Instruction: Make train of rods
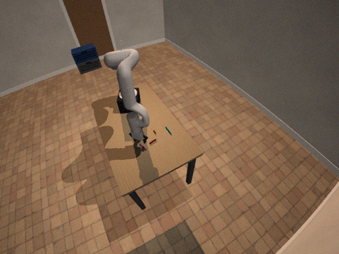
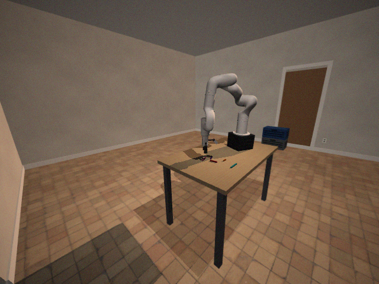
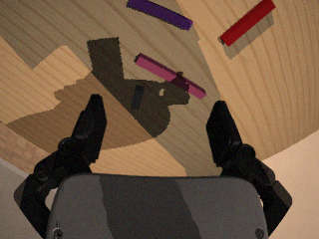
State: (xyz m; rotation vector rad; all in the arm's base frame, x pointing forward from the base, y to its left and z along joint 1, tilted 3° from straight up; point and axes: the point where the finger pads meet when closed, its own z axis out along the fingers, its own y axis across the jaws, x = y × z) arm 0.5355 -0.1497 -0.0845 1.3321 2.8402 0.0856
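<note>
My gripper is open and empty and hangs a little above the wooden table. In the wrist view a pink rod lies flat just ahead of the fingertips, partly in the arm's shadow. A purple rod lies beyond it. A red rod lies to the right. A short orange rod and the turquoise rod lie farther right, apart from each other. A small dark piece shows in the shadow; I cannot tell its colour.
The arm's black base stands at the far end of the table. A blue crate stands on the floor by the brown door. The table's near edge lies well beyond the rods.
</note>
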